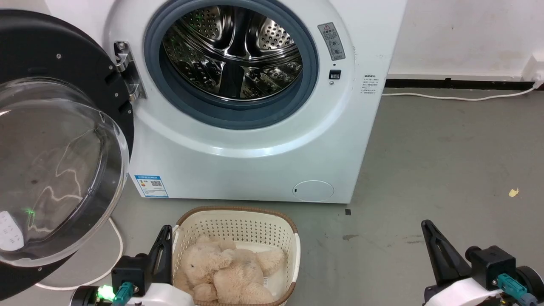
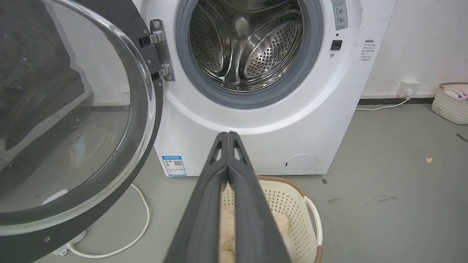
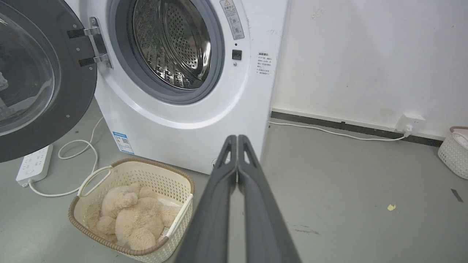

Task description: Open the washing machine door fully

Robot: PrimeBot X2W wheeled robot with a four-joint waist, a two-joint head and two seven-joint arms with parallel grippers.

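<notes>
Dark left fingers [image 2: 208, 212] rise pressed together along their length, tips meeting and holding nothing, just beside the far left corner of a cream laundry basket [image 1: 238, 221]. That basket sits on the grey floor [image 1: 446, 161] right in front of the washing machine [image 1: 255, 170], and a beige plush bear [image 1: 225, 267] lies inside it. The right fingers [image 3: 215, 215] are likewise closed tip to tip and empty. They are held over bare floor to the right of the basket, well apart from the machine.

The washing machine door [image 1: 46, 46] stands swung out on its hinge [image 1: 127, 70] at the machine's left side. Its black disc and bulging clear glass bowl [image 1: 55, 170] are turned away from the opening, and both pairs of fingers hang clear of it. In the opening, the grey rubber ring [image 1: 238, 117] surrounds the steel drum [image 1: 233, 51].

A small round white flap [image 1: 313, 191] sits low on the machine's front at the right, and a blue label [image 1: 151, 186] sits low at the left. A white cable [image 1: 454, 98] runs along the floor by the far wall on the right. A white power strip [image 3: 34, 170] lies on the floor below the open door. A second pale basket [image 3: 453, 153] stands far right by the wall.
</notes>
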